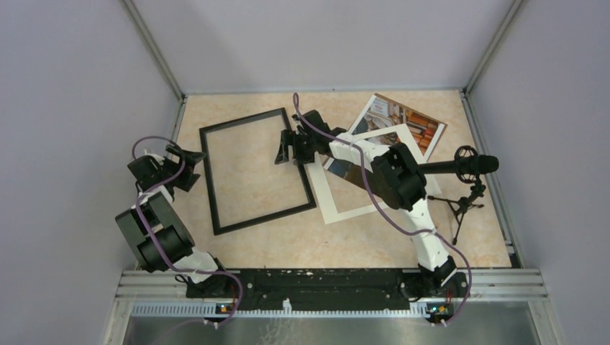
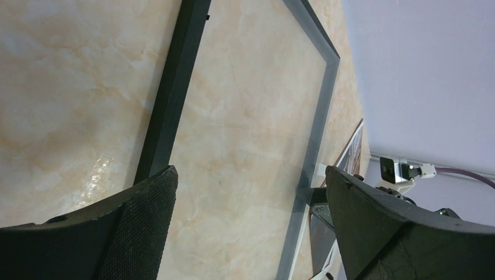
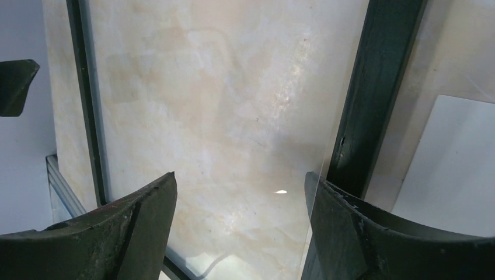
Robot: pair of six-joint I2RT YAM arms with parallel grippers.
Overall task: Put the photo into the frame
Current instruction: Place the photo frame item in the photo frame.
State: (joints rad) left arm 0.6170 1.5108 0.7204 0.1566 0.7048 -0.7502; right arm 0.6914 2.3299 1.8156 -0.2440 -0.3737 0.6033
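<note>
On the left half of the desk we see the frame lying flat and askew, the desk showing through it. The white mat lies against its right side, partly covering the photo near the far right corner. The right gripper stands released over the frame's right bar. The left gripper, spread wide, holds nothing beside its left bar.

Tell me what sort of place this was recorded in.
Probably a lab robot cell, not a home. Plain grey partition walls enclose a marble-pattern tabletop, a metal mounting rail runs along its near edge, and a microphone stands on a small tripod.
</note>
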